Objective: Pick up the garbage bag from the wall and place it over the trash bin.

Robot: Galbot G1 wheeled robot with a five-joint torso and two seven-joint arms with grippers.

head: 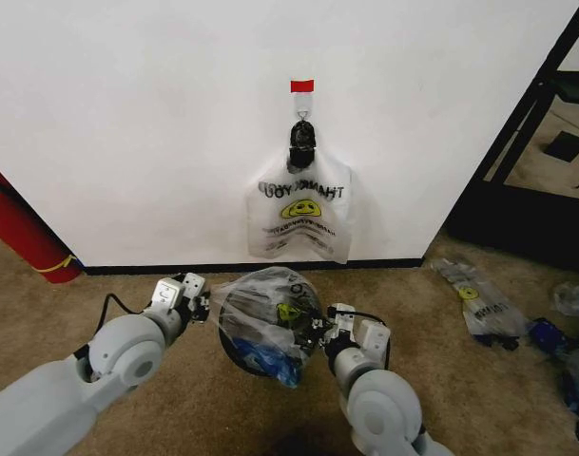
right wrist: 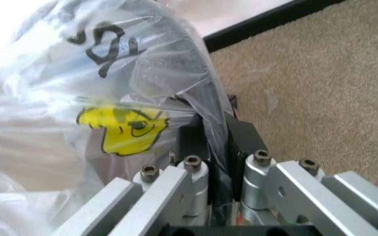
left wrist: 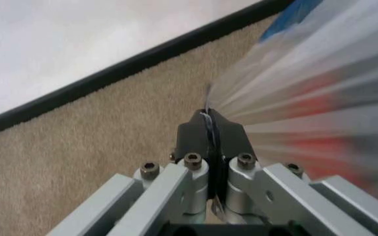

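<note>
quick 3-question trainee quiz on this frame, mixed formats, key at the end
1. True or false: the left gripper is shut on the garbage bag.
2. What hangs from the hook on the wall? A) a THANK YOU bag B) a red towel C) nothing
3. Fill in: the garbage bag is spread over the ___, with the right gripper pinching its other side.

Key: 1 true; 2 A; 3 trash bin
</note>
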